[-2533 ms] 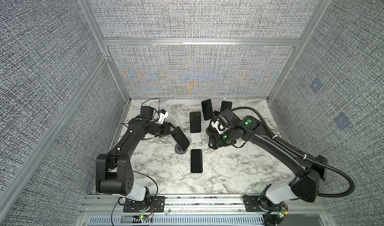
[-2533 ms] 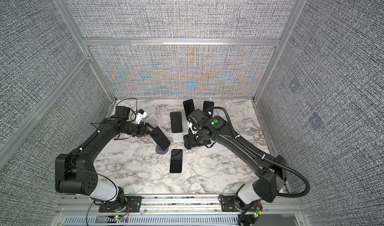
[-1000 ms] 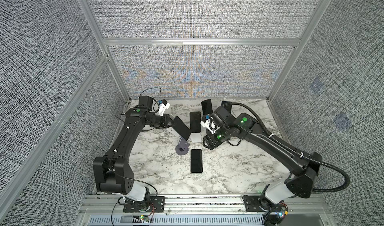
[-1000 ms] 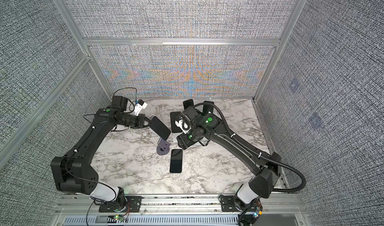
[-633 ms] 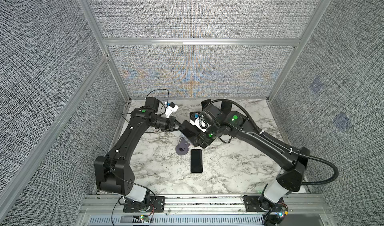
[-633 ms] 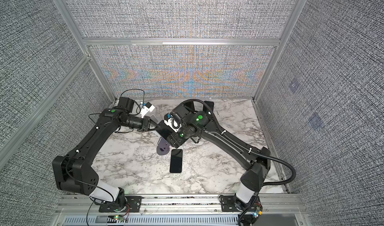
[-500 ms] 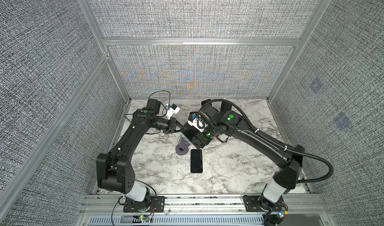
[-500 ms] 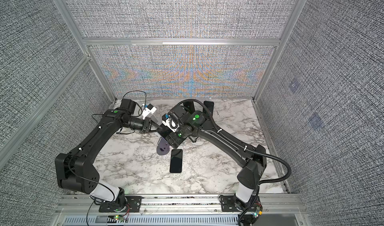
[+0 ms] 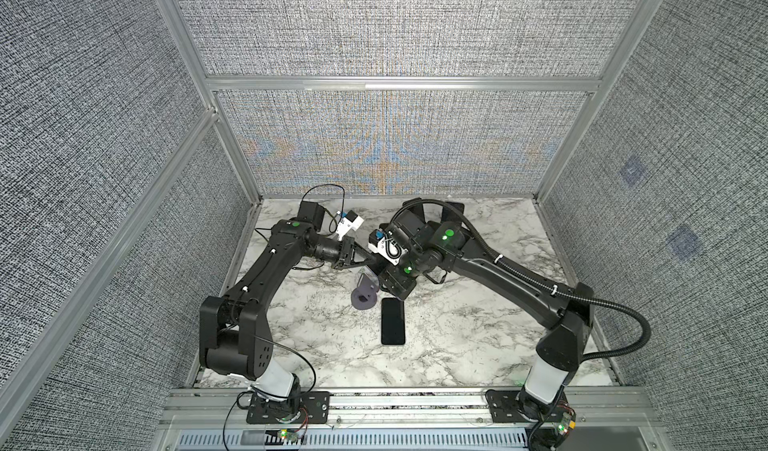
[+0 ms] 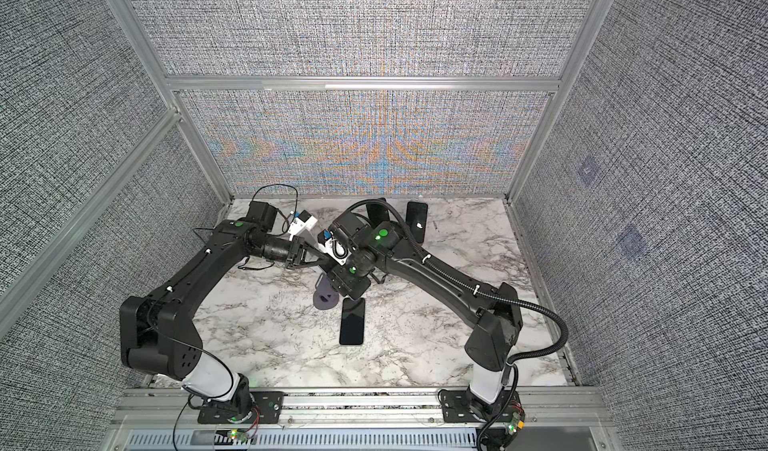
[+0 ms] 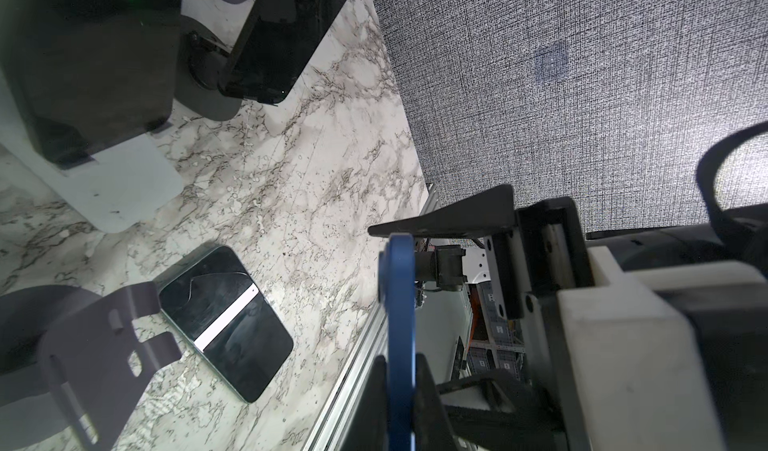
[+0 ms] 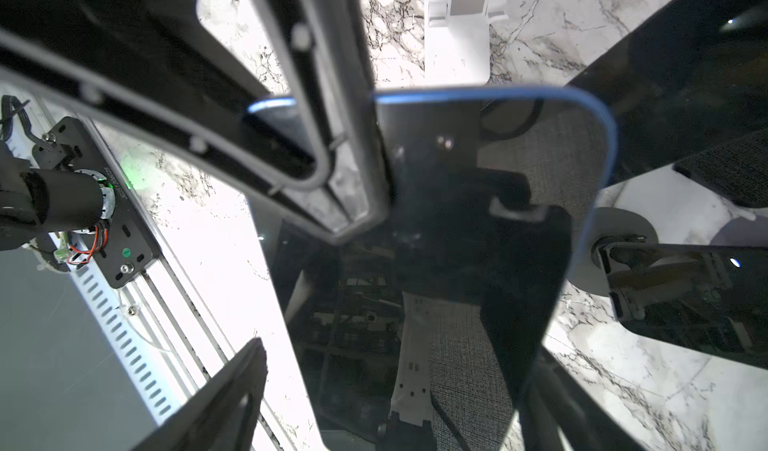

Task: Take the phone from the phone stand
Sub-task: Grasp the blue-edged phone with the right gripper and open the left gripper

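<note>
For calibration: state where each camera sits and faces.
Top views: high above the front rail, looking down on the marble table; left arm and right arm whole.
Left wrist: behind the left gripper, looking along it; shut on the blue phone.
Right wrist: behind the open right gripper, facing that phone broadside.
Shared: wrist views, that phone; left wrist and top views, purple phone stand, flat phone.
</note>
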Action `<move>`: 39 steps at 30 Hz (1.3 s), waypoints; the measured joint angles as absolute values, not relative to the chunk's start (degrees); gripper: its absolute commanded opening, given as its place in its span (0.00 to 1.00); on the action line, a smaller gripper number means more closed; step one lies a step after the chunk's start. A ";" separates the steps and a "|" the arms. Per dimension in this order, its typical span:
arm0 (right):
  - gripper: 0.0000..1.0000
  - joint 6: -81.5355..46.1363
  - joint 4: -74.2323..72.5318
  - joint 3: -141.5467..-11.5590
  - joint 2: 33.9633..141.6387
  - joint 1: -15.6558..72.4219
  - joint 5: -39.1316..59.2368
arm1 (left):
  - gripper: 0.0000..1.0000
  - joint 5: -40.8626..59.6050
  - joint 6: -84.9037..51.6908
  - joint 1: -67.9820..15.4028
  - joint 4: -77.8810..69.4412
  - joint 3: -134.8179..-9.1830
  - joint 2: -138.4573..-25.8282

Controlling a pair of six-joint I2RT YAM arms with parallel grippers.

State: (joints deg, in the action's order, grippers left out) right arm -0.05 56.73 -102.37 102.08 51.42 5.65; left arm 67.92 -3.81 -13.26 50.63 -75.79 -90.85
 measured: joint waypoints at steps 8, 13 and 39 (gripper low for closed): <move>0.71 -0.43 55.09 -101.95 102.52 51.66 4.91 | 0.00 69.14 -3.49 -13.47 49.41 -74.32 -90.83; 0.60 -0.84 54.65 -101.58 102.52 51.77 3.79 | 0.00 69.10 -3.49 -13.50 48.93 -74.22 -90.85; 0.42 -6.15 51.81 -98.37 101.97 51.86 1.78 | 0.22 70.72 -6.07 -13.52 44.56 -73.58 -92.77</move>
